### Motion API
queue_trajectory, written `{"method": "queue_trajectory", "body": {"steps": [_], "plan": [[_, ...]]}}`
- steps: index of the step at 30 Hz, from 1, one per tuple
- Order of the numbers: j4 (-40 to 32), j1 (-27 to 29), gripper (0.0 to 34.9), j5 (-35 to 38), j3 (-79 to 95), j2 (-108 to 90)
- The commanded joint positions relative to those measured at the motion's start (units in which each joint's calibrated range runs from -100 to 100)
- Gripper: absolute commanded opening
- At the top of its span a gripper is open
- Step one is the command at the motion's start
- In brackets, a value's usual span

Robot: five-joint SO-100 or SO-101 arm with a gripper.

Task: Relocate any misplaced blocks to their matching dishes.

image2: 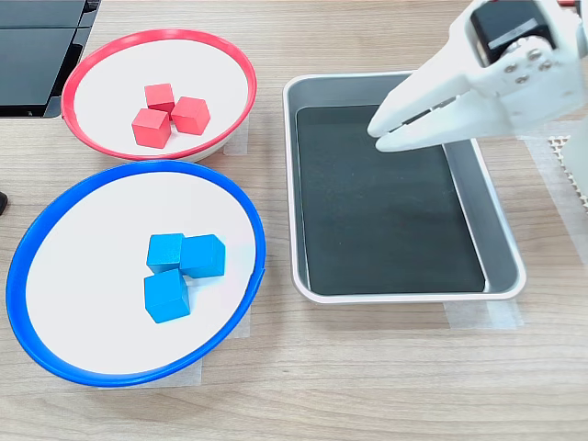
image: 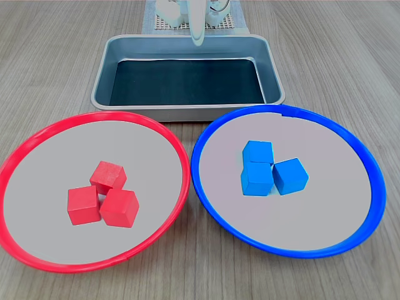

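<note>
Sitting on a pale wood-grain table [image: 350,56]: red cubes [image: 103,195] in the red-rimmed dish [image: 178,156], blue cubes [image: 270,170] in the blue-rimmed dish [image: 200,169]. Gripper [image2: 390,134] hovering over the grey tray [image2: 501,234], clenched, gripping nothing, mostly cropped in the first exterior view.

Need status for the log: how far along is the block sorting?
Looks done: three red cubes sit in the red-rimmed plate, three blue cubes in the blue-rimmed plate; no cube shows in the wrong dish. In hand: nothing; the gripper hangs over the grey metal tray, jaws together, holding no cube. Left: nothing visible; the tray holds no blocks.
</note>
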Motion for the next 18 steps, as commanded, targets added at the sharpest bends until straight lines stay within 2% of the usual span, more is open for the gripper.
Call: {"method": "queue_trajectory", "body": {"steps": [1, 18], "plan": [[1.8, 0.9, 0.3, -1.9, 0.8, -3.6], [1.6, 2.8, 0.3, -4.1, 5.3, -3.6]]}}
